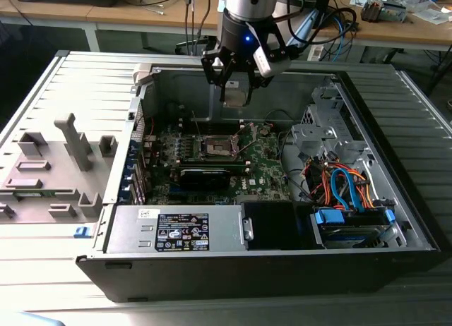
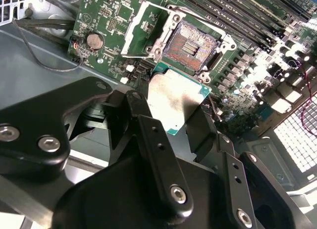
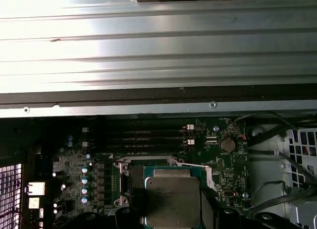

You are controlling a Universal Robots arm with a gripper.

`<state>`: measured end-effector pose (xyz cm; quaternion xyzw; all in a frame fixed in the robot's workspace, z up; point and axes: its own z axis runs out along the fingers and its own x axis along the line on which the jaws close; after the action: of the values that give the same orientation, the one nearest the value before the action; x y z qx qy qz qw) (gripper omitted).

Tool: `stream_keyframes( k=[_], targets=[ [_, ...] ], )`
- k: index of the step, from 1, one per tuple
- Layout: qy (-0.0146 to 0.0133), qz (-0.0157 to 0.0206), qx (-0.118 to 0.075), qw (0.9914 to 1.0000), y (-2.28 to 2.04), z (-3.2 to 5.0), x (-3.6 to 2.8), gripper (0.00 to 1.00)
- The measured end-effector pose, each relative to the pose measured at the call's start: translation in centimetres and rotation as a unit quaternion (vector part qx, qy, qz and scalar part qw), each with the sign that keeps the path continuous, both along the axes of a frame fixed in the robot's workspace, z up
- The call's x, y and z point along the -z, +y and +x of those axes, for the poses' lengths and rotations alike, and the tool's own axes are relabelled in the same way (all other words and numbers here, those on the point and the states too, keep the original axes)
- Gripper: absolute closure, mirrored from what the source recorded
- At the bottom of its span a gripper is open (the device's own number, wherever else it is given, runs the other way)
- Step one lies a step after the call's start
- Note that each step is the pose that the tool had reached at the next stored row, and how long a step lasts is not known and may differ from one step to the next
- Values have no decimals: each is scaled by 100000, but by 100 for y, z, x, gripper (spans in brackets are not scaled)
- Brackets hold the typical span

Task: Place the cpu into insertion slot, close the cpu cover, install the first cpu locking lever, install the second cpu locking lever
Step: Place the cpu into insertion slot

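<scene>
In the exterior view, my gripper [image 1: 235,94] hangs inside the open computer case [image 1: 395,164], above the green board. The insertion slot [image 1: 217,148] lies below it, and the two are apart.

In the second wrist view, my fingers [image 2: 148,130] are clamped on the cpu [image 2: 176,102]. Its silver top shows, with a green edge along one side, and it is held tilted, clear of the board. The insertion slot lies just beyond it with its dark centre bare. The cpu cover [image 2: 130,38] stands raised on its hinge at the slot's left side.

In the first wrist view, the cpu sits gripped between my dark fingers and hides most of the slot beneath it. A silver rim shows beside it.
</scene>
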<state>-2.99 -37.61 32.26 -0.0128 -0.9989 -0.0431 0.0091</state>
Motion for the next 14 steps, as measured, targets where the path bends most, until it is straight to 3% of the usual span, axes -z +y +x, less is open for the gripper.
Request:
stream_keyframes(
  k=[14],
  targets=[
    [0, -6, -3, 100000, -25, 0, 18, 46]
  ],
)
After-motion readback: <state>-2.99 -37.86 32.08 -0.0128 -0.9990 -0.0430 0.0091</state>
